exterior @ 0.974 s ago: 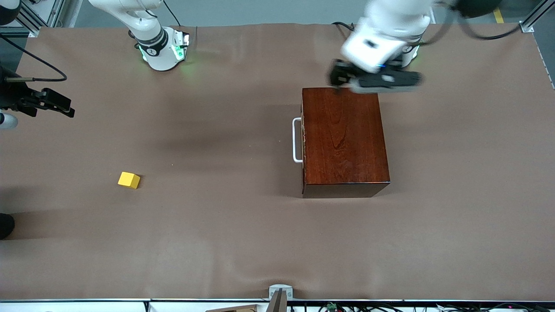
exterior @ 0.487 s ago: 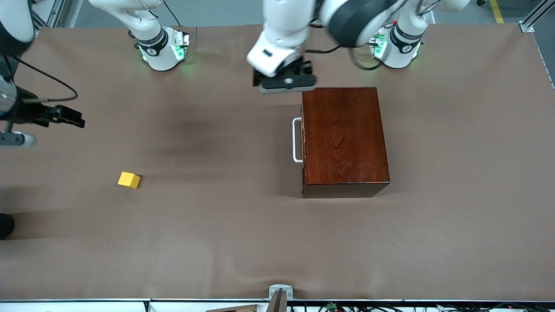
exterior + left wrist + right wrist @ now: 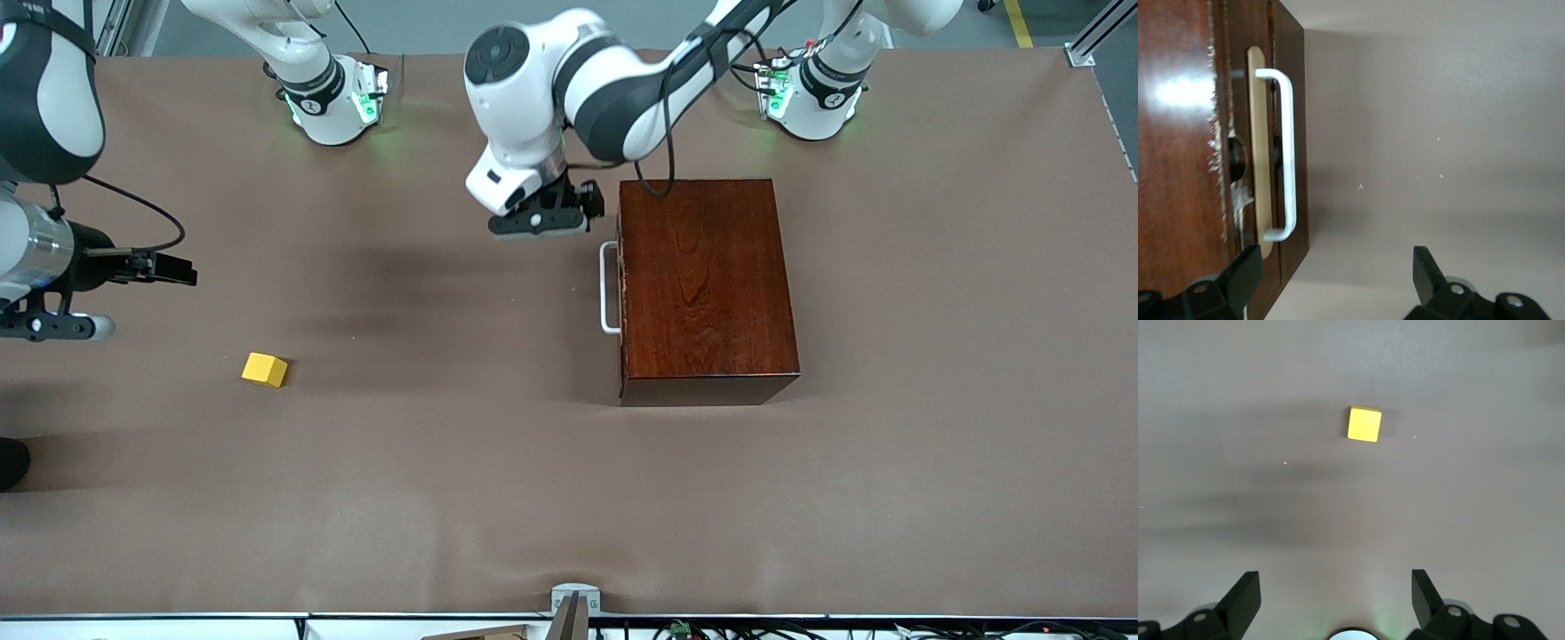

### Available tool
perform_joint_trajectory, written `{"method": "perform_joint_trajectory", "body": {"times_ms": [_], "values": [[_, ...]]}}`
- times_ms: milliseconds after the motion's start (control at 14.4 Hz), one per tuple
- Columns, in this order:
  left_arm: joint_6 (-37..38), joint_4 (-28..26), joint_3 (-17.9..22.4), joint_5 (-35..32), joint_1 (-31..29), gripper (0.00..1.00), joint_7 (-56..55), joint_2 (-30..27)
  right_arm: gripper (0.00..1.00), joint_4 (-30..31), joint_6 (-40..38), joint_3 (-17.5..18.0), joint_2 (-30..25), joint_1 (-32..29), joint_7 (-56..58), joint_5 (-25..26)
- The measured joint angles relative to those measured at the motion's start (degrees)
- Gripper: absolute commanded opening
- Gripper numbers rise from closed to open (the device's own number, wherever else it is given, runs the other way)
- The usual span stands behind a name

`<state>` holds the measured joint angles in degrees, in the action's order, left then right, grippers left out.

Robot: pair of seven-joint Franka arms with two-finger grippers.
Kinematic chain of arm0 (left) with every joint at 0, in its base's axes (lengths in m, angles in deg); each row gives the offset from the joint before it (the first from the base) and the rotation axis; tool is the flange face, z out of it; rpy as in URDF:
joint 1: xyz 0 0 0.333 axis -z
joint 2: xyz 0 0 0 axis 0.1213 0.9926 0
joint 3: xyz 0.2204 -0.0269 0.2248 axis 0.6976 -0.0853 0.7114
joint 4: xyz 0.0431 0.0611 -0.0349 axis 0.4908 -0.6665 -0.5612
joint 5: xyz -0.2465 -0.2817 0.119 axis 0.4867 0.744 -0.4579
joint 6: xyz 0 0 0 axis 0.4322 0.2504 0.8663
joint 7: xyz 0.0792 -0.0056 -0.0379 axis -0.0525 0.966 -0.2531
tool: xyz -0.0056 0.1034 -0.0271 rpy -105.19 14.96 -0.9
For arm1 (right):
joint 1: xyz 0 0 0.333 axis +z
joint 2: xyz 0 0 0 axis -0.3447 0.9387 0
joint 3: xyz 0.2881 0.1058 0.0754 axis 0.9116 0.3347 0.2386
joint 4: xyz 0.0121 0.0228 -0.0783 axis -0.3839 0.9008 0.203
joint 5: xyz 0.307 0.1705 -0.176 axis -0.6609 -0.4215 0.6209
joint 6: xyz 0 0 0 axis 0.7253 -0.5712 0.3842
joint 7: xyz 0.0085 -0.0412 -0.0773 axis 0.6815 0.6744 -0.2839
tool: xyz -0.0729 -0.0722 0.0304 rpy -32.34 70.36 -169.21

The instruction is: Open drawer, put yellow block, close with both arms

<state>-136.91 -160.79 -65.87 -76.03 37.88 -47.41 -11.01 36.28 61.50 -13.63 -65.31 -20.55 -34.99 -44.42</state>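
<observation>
Left hand [image 3: 538,222] open, beside the closed drawer's handle [image 3: 608,288].

Even, bright overhead light falls on the brown tabletop [image 3: 498,498], and the front view is sharp throughout. Soft, blurred shadows of the arms lie in wide dark bands across it. The glossy dark wooden box [image 3: 702,284] shows a white glare patch in the left wrist view. Green light glows at both arm bases. The yellow block [image 3: 1364,424] casts a faint shadow.
</observation>
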Motion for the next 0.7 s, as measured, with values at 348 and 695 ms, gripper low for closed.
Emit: {"method": "perform_joint_trajectory", "body": {"times_ms": [348,695], "values": [[-1.7,0.2,4.2,0.0,-0.2,1.0,6.3,3.1,1.0,1.9,6.3,-0.4,3.2,-0.4,-1.3,0.0],[-1.7,0.2,4.5,0.0,-0.1,1.0,6.7,5.5,1.0,7.3,14.0,-0.4,3.4,-0.4,-4.7,0.0]]}}
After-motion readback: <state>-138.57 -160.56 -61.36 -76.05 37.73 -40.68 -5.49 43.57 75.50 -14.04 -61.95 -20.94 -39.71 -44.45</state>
